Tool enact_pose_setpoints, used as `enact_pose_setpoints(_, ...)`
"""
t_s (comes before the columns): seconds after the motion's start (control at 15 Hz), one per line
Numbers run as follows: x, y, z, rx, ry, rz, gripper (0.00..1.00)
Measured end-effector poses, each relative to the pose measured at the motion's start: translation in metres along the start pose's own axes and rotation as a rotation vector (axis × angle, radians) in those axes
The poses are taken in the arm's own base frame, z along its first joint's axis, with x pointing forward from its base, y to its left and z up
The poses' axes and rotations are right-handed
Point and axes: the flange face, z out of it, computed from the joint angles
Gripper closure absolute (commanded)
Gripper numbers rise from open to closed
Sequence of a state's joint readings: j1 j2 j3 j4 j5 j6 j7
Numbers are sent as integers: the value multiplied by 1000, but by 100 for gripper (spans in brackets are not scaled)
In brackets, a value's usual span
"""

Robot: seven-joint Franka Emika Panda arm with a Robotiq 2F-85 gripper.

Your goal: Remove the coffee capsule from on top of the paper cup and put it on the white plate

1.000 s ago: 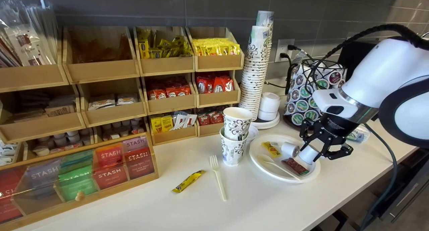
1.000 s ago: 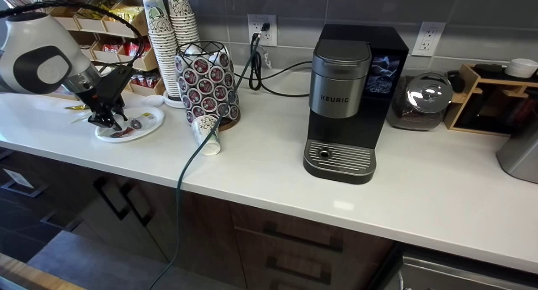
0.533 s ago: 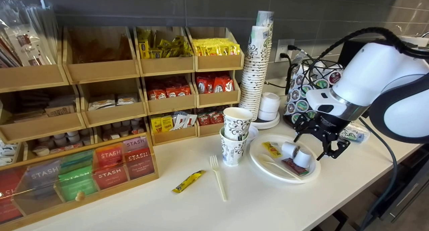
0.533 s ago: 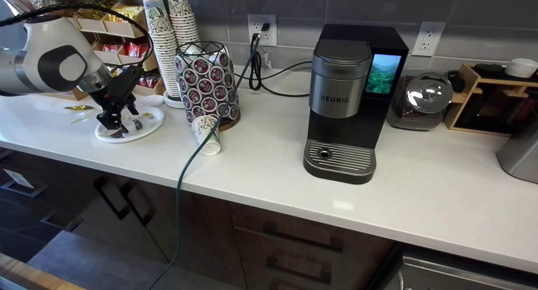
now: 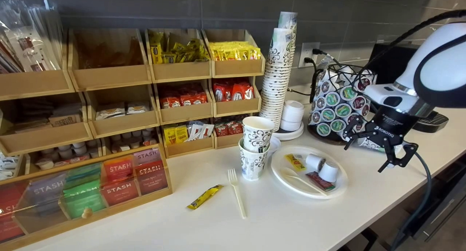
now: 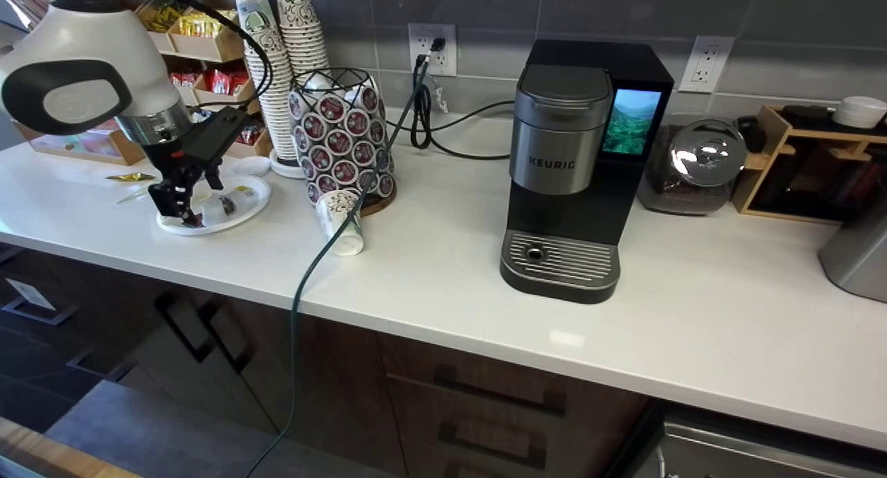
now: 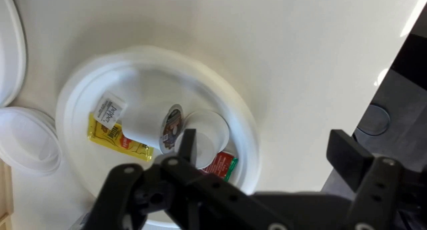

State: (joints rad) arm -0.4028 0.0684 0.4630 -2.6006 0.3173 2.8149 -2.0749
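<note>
Inside the round white plate point(image 5: 282, 172) sit two white capsules, touching in the wrist view. One, the coffee capsule point(image 7: 213, 133), rests tilted with its lid hidden, partly on a red packet. The other capsule point(image 7: 146, 123) lies on its side, printed lid showing. My gripper point(image 7: 262, 140) stands wide open with nothing between its fingers, up and to the side of the plate in an exterior view. Two printed paper cups point(image 5: 253, 163) are nested upright left of the plate; another cup point(image 6: 341, 223) lies tipped over. Which is the task's paper cup I cannot tell.
The plate also bears a yellow packet point(image 7: 115, 138), a plastic utensil and a pepper sachet. A wire rack of capsules point(image 6: 343, 138) and tall cup stacks point(image 5: 275, 87) rise behind. A fork point(image 5: 237, 194) lies on the counter. A green cable point(image 6: 296, 325) hangs over the edge.
My gripper has opened and let go of the coffee capsule, leaving it on the plate. It has lifted and drawn away to the side. The coffee machine's screen shows a different image.
</note>
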Motion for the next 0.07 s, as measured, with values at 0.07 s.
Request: enact_pose_setpoints(0.07,-14,-2,-7,-27,12,20,0)
